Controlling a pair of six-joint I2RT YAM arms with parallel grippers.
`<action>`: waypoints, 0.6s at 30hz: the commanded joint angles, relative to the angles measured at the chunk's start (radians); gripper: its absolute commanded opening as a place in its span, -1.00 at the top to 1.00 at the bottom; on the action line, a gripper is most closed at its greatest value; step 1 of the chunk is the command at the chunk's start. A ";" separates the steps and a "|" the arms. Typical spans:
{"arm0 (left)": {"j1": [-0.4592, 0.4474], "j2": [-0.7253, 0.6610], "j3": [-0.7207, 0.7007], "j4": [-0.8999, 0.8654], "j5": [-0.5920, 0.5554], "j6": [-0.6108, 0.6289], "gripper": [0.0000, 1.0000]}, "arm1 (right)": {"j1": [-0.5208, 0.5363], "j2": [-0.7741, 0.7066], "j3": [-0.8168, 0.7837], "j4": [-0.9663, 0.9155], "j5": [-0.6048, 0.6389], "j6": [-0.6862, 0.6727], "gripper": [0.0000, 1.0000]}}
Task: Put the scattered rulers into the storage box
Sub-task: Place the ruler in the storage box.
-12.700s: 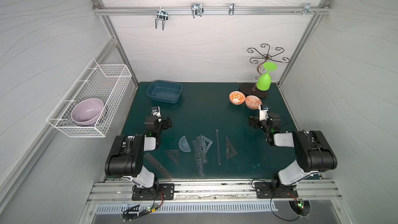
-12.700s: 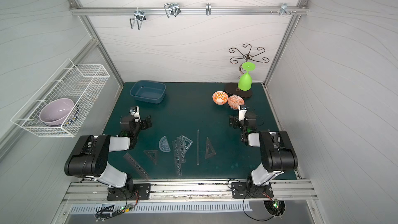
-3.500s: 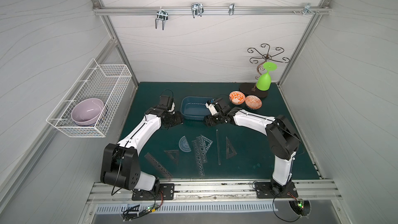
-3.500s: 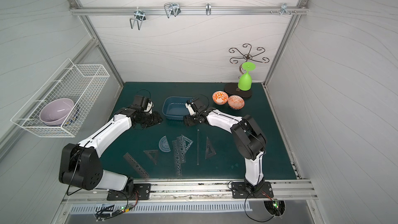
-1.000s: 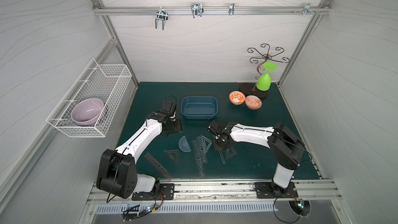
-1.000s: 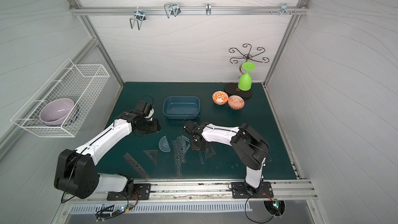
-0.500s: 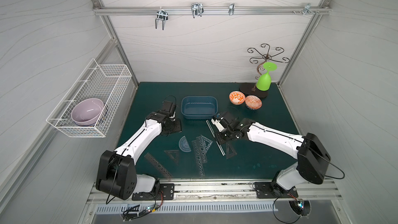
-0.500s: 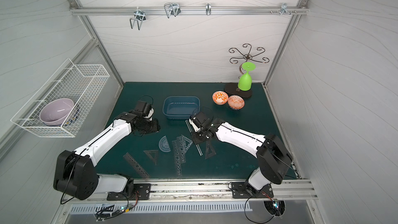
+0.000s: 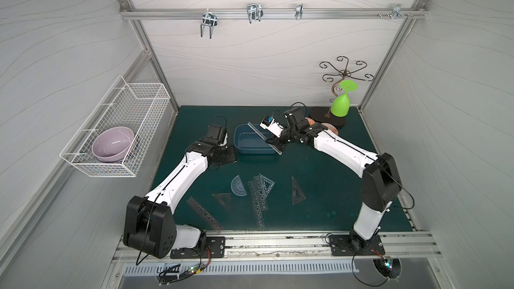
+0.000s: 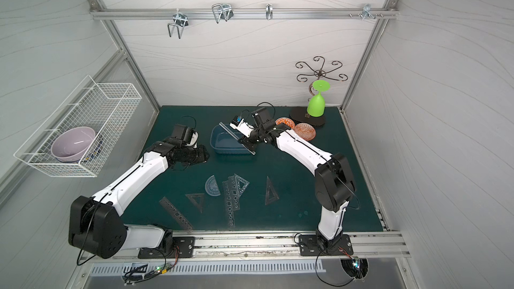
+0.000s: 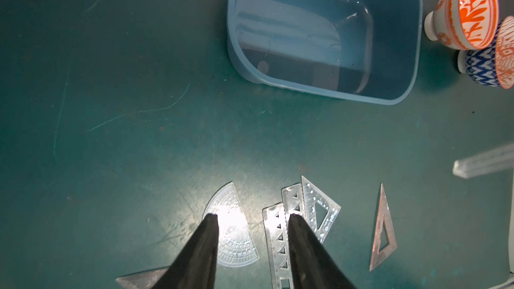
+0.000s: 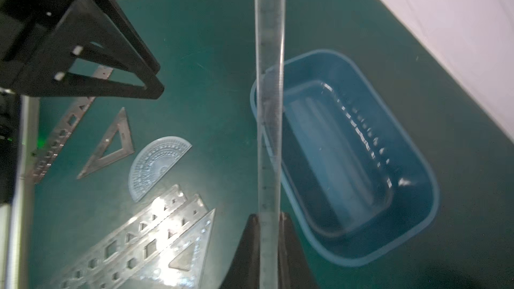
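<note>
The right gripper (image 12: pixel 269 218) had its jaws pinching the straight ruler (image 12: pixel 269 79) near its middle. In both top views the straight ruler (image 9: pixel 264 138) ran slantwise over the storage box (image 9: pixel 251 152), from above the far rim to above its near right corner; whether it touched the rim could not be told. The storage box (image 12: pixel 389 257) had nothing inside.

The left gripper (image 11: pixel 251 216) hung above the mat, just left of the box in a top view (image 10: pixel 203 157), its jaws spread with nothing between them.

Seven more rulers lay flat on the green mat (image 9: pixel 319 204), nearer than the box:
- a semicircular protractor (image 9: pixel 238 187);
- two set squares (image 9: pixel 222 200) (image 9: pixel 297 194);
- a third set square (image 9: pixel 267 184) overlapped by a stencil ruler (image 9: pixel 257 204), with a second stencil ruler alongside;
- another stencil ruler (image 9: pixel 204 215) at near left.

Two orange-patterned bowls (image 10: pixel 304 132) sat right of the box.
</note>
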 commanded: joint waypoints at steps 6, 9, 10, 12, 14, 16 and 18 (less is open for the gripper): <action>0.065 0.006 -0.002 0.069 0.034 -0.025 0.09 | -0.043 0.301 0.285 0.004 -0.010 -0.282 1.00; 0.073 0.012 0.005 0.041 0.008 -0.014 0.09 | -0.049 0.401 0.382 -0.054 0.028 -0.315 1.00; 0.075 0.006 -0.003 0.040 -0.001 -0.013 0.09 | -0.052 0.426 0.398 -0.055 0.045 -0.323 1.00; 0.076 -0.001 -0.019 0.044 -0.007 -0.013 0.08 | -0.053 0.459 0.409 -0.044 0.079 -0.349 1.00; 0.077 0.006 -0.016 0.040 -0.013 -0.009 0.08 | -0.050 0.484 0.413 -0.025 0.093 -0.364 1.00; 0.079 0.017 -0.010 0.038 -0.013 -0.010 0.08 | -0.049 0.506 0.421 -0.012 0.088 -0.370 1.00; 0.079 0.021 -0.010 0.040 -0.014 -0.010 0.09 | -0.044 0.524 0.421 0.001 0.095 -0.385 1.00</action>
